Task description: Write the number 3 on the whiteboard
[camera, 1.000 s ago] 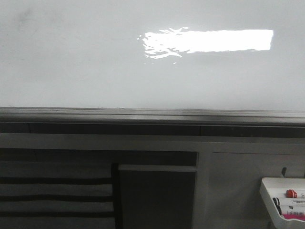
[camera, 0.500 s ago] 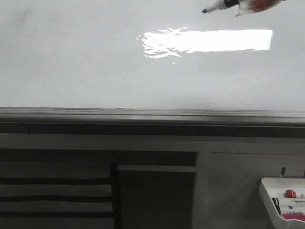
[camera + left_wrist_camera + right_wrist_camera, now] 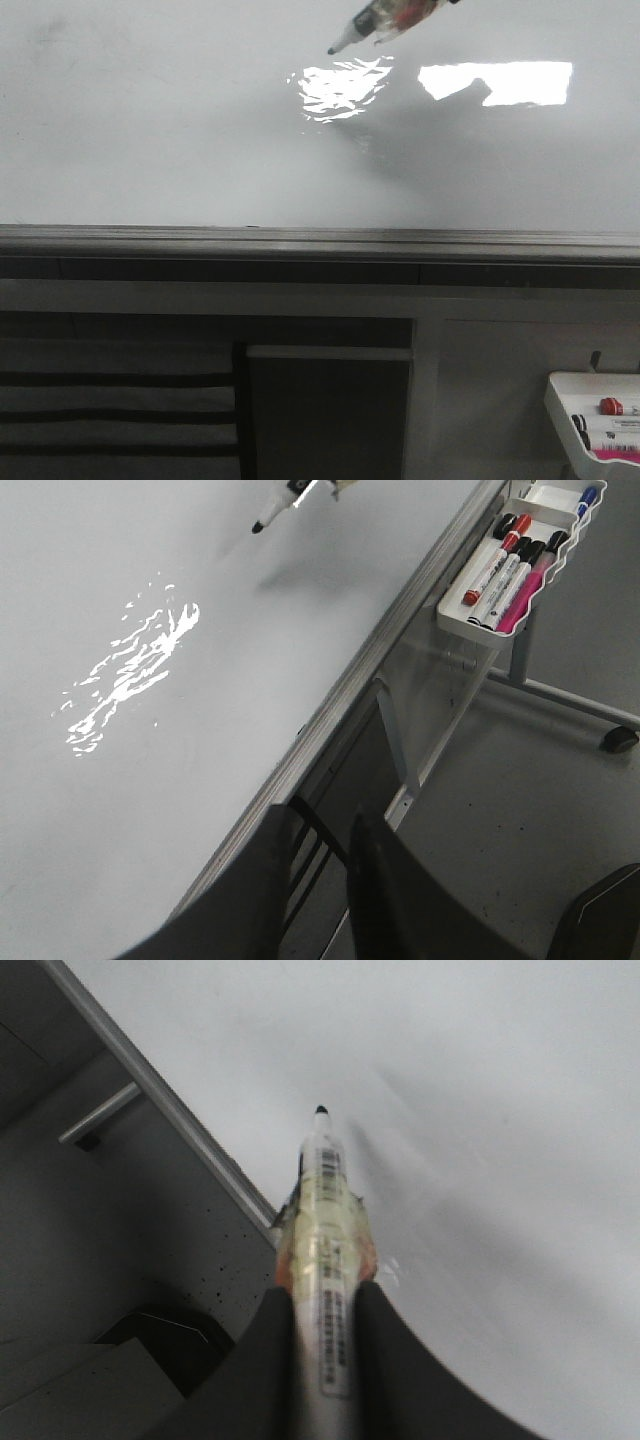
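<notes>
1. Two tools are shown, each by its own wrist camera. The right tool point(image 3: 320, 1305) is clamped on a white marker pen with a black tip and clear tape wrapped round its barrel point(image 3: 322, 1220).
2. The pen is seen in the front view point(image 3: 385, 20) at the top edge, right of centre, its black tip angled down and to the left.
3. The tip is held close to the large glossy white whiteboard with a grey metal rim point(image 3: 150, 140); whether the tip touches the surface cannot be told.
4. No strokes of the number 3 are visible on the whiteboard.
5. A bright rectangular light glare point(image 3: 495, 82) is reflected on the board just below the pen, partly cut by a dark shadow.
6. The left tool point(image 3: 312, 880) is held off the lower rim of the board, well apart from the pen point(image 3: 285, 502). Its dark fingers point(image 3: 255, 895) are separated by a narrow gap, with nothing between them.
7. A small white marker tray point(image 3: 505, 570) is hung below the rim at the right; red, black and pink markers point(image 3: 510, 565) are lying in it.
</notes>
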